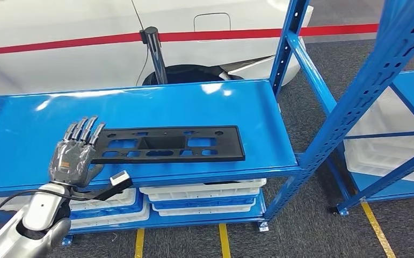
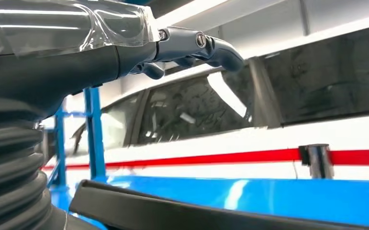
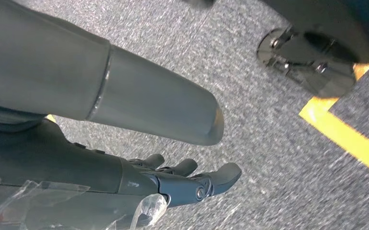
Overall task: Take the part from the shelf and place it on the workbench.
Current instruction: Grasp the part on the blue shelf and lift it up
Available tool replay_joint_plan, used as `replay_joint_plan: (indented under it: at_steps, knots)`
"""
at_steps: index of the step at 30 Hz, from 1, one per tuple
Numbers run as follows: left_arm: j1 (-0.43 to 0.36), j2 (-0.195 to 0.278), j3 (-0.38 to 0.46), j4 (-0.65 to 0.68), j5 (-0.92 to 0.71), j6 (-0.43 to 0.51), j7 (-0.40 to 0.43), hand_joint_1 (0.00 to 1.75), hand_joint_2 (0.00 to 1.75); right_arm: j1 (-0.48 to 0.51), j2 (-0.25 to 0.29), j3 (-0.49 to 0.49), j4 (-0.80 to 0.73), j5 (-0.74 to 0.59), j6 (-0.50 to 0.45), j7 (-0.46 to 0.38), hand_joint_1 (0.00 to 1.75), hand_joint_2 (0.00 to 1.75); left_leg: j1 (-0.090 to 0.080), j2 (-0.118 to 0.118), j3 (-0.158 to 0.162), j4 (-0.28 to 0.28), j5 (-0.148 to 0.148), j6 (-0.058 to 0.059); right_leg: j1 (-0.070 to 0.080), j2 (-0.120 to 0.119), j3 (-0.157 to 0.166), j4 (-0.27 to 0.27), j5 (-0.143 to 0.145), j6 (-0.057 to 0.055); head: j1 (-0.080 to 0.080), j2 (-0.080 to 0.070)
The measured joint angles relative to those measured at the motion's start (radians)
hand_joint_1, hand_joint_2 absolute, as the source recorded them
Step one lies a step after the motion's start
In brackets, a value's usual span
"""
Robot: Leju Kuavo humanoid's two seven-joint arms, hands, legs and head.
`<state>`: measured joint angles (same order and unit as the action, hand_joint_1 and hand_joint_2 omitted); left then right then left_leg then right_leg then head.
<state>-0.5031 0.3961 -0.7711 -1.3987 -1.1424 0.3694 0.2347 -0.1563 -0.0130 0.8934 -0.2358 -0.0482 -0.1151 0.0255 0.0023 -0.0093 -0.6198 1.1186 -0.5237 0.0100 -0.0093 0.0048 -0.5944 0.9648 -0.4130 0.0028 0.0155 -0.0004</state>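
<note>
The part (image 1: 169,144) is a long, flat, matte black plastic panel with rectangular cut-outs and small holes, lying at the centre of the head view on the glossy blue metal shelf (image 1: 204,99). The left hand (image 1: 74,155), dark and metallic with a clear film over its back, sits at the lower left of the frame over the panel's left end, fingers (image 1: 89,129) extended straight and slightly apart; whether they touch the panel cannot be told. In the left wrist view the panel's dark rounded edge (image 2: 182,211) crosses the bottom of the frame below the outstretched fingers. The right hand (image 3: 139,184) hangs over speckled grey carpet (image 3: 249,110) crossed by a yellow line (image 3: 350,143), fingers loosely extended and holding nothing. White plastic trays (image 1: 204,196) are stacked under the shelf. A white car body behind a red barrier belt fills the top of the head view.
</note>
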Motion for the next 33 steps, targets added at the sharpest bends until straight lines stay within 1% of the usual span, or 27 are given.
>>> replay_joint_plan:
  at_steps: [1,2,3,4,6,7,8,10,12,13,14,15,16,17,18,19,20,21,22,23,24,26,28,29,31,32,33]
  knots:
    - [0.002,-0.006,0.0,0.014,0.011,0.007,-0.009,0.0,1.75,-0.001,0.0,0.001,0.0,0.002,0.0,0.0,0.0,0.0,0.003,0.0,-0.038,0.072,-0.026,-0.005,0.0,0.0,0.001,0.0,-0.001,-0.001,0.0,0.0]
    - [0.005,-0.014,-0.001,0.03,0.024,0.014,-0.017,0.0,1.75,-0.003,0.0,0.002,0.0,0.004,0.001,0.0,0.0,0.0,0.005,0.0,-0.07,0.126,-0.038,-0.009,0.001,0.001,0.001,0.0,-0.002,-0.002,-0.001,0.0]
    - [0.008,-0.021,-0.001,0.045,0.037,0.022,-0.026,0.0,1.75,-0.005,0.0,0.004,0.0,0.006,0.002,0.0,0.0,0.0,0.007,0.001,-0.084,0.143,-0.031,-0.012,0.001,0.002,0.002,0.001,-0.003,-0.002,-0.001,0.0]
    - [0.009,-0.028,-0.001,0.061,0.049,0.03,-0.034,0.0,1.75,-0.007,0.0,0.006,0.0,0.008,0.002,0.0,0.0,0.0,0.008,0.001,-0.078,0.116,-0.005,-0.012,0.001,0.003,0.004,0.001,-0.004,-0.002,-0.001,0.0]
    - [0.008,-0.038,0.0,0.091,0.068,0.042,-0.046,0.0,1.75,-0.011,0.001,0.011,0.0,0.011,0.003,-0.001,0.0,0.0,0.007,0.002,-0.017,-0.031,0.072,-0.007,0.001,0.006,0.01,0.0,-0.007,0.001,-0.001,0.0]
    - [0.007,-0.043,0.0,0.105,0.073,0.045,-0.051,0.0,1.75,-0.013,0.002,0.013,0.0,0.013,0.003,-0.001,0.0,0.0,0.005,0.002,0.014,-0.1,0.1,-0.002,0.003,0.007,0.011,0.0,-0.008,0.003,-0.001,0.0]
    - [0.006,-0.048,0.0,0.119,0.077,0.047,-0.055,0.0,1.75,-0.014,0.002,0.014,0.0,0.015,0.003,-0.002,0.0,0.0,0.002,0.003,0.035,-0.145,0.116,0.003,0.004,0.007,0.012,0.0,-0.01,0.007,-0.001,0.0]
    - [0.002,-0.056,0.001,0.144,0.082,0.049,-0.059,0.0,1.75,-0.016,0.002,0.015,0.0,0.015,0.004,-0.002,0.0,0.0,-0.005,0.003,0.046,-0.165,0.119,0.012,0.005,0.007,0.013,-0.002,-0.01,0.014,0.0,0.0]
    - [-0.003,-0.064,0.001,0.165,0.085,0.05,-0.062,0.0,1.75,-0.016,0.001,0.016,0.0,0.015,0.004,-0.001,0.0,0.0,-0.001,0.003,0.054,-0.174,0.124,0.023,0.005,0.005,0.017,0.001,-0.016,0.025,0.001,0.0]
    - [-0.005,-0.067,0.002,0.175,0.087,0.05,-0.064,0.0,1.75,-0.016,0.0,0.016,0.0,0.015,0.004,-0.001,0.0,0.0,0.002,0.004,0.059,-0.179,0.127,0.029,0.005,0.005,0.012,0.02,-0.03,0.03,0.002,0.0]
    - [-0.007,-0.071,0.002,0.185,0.089,0.05,-0.067,0.0,1.75,-0.016,0.0,0.016,0.0,0.015,0.004,-0.001,0.0,0.0,0.006,0.005,0.064,-0.184,0.129,0.033,0.004,0.004,-0.005,0.061,-0.055,0.035,0.002,0.0]
    - [-0.009,-0.076,0.002,0.195,0.091,0.048,-0.069,0.01,1.75,-0.016,-0.001,0.017,0.0,0.016,0.005,0.0,0.0,0.0,0.007,0.005,0.066,-0.185,0.129,0.036,0.002,0.003,-0.033,0.124,-0.088,0.039,0.004,0.0]
    - [-0.012,-0.08,0.002,0.204,0.091,0.045,-0.071,0.39,1.75,-0.015,-0.001,0.017,0.0,0.016,0.006,0.0,0.0,0.0,0.007,0.006,0.067,-0.185,0.129,0.037,0.0,0.003,-0.068,0.198,-0.121,0.042,0.004,0.0]
    - [-0.013,-0.083,0.002,0.214,0.09,0.042,-0.072,0.81,1.75,-0.014,-0.001,0.017,0.0,0.016,0.006,0.001,0.0,0.0,0.008,0.006,0.067,-0.185,0.129,0.037,-0.003,0.003,-0.098,0.261,-0.143,0.046,0.005,0.0]
    - [-0.014,-0.087,0.002,0.222,0.089,0.039,-0.073,1.24,1.75,-0.013,-0.001,0.017,0.0,0.017,0.007,0.001,0.0,0.0,0.009,0.005,0.068,-0.185,0.129,0.037,-0.006,0.002,-0.112,0.289,-0.145,0.049,0.005,0.0]
    - [-0.015,-0.089,0.002,0.231,0.088,0.036,-0.074,1.67,1.75,-0.012,-0.002,0.017,0.0,0.018,0.007,0.001,0.0,0.0,0.011,0.004,0.069,-0.185,0.129,0.036,-0.009,0.002,-0.107,0.279,-0.131,0.053,0.005,0.0]
    - [-0.016,-0.092,0.002,0.239,0.086,0.033,-0.074,1.73,1.75,-0.012,-0.003,0.018,0.0,0.018,0.008,0.001,0.0,0.0,0.014,0.003,0.07,-0.184,0.128,0.032,-0.013,0.001,-0.079,0.223,-0.1,0.058,0.005,0.0]
    - [-0.018,-0.094,0.002,0.247,0.085,0.029,-0.074,1.75,1.75,-0.013,-0.004,0.019,0.0,0.019,0.008,0.0,0.0,0.0,0.016,0.001,0.071,-0.181,0.126,0.027,-0.019,0.0,-0.038,0.146,-0.068,0.064,0.005,0.0]
    - [-0.019,-0.096,0.002,0.254,0.083,0.023,-0.074,1.75,1.75,-0.014,-0.004,0.02,0.0,0.019,0.008,-0.001,0.0,0.0,0.016,0.0,0.071,-0.178,0.123,0.019,-0.021,0.001,-0.003,0.08,-0.045,0.066,0.006,0.0]
    - [-0.022,-0.097,0.002,0.262,0.081,0.017,-0.074,1.75,1.75,-0.016,-0.003,0.021,0.0,0.019,0.007,-0.002,0.0,0.0,0.015,-0.002,0.071,-0.176,0.12,0.011,-0.023,0.002,0.023,0.03,-0.03,0.063,0.006,0.0]
    - [-0.024,-0.098,0.001,0.269,0.08,0.011,-0.074,1.75,1.75,-0.017,-0.003,0.022,0.0,0.019,0.007,-0.005,0.0,0.0,0.014,-0.003,0.072,-0.176,0.118,0.004,-0.023,0.004,0.033,0.009,-0.026,0.056,0.006,0.0]
    - [-0.022,-0.099,-0.002,0.281,0.077,0.002,-0.074,1.75,1.75,-0.02,-0.002,0.023,0.0,0.019,0.007,-0.007,0.0,0.0,0.015,-0.003,0.074,-0.18,0.116,-0.004,-0.02,0.005,0.031,0.007,-0.024,0.036,0.005,0.0]
    - [-0.021,-0.101,-0.004,0.289,0.076,-0.001,-0.073,1.75,1.75,-0.02,-0.002,0.023,0.0,0.019,0.007,-0.009,0.0,0.0,0.02,-0.001,0.065,-0.156,0.098,-0.009,-0.018,0.004,0.03,0.006,-0.02,0.023,0.005,0.0]
    - [-0.022,-0.101,-0.004,0.292,0.076,-0.001,-0.073,1.75,1.75,-0.02,-0.002,0.023,0.0,0.019,0.007,-0.009,0.0,0.0,0.021,0.001,0.048,-0.113,0.071,-0.012,-0.017,0.003,0.029,0.006,-0.018,0.018,0.005,0.0]
    - [-0.026,-0.101,-0.004,0.3,0.075,0.0,-0.073,1.75,1.75,-0.02,-0.002,0.023,0.0,0.019,0.007,-0.009,0.0,0.0,0.019,0.003,-0.013,0.026,-0.001,-0.016,-0.013,0.001,0.028,0.005,-0.017,0.011,0.004,0.0]
    - [-0.027,-0.101,-0.004,0.303,0.075,0.0,-0.073,1.75,1.75,-0.02,-0.002,0.024,0.0,0.019,0.007,-0.01,0.0,0.0,0.018,0.003,-0.044,0.093,-0.028,-0.016,-0.01,0.001,0.027,0.005,-0.018,0.008,0.004,0.0]
    - [-0.028,-0.102,-0.004,0.307,0.074,0.0,-0.073,1.75,1.75,-0.02,-0.002,0.024,0.0,0.019,0.007,-0.01,0.0,0.0,0.016,0.003,-0.062,0.133,-0.038,-0.012,-0.007,0.001,0.028,0.005,-0.018,0.006,0.004,0.0]
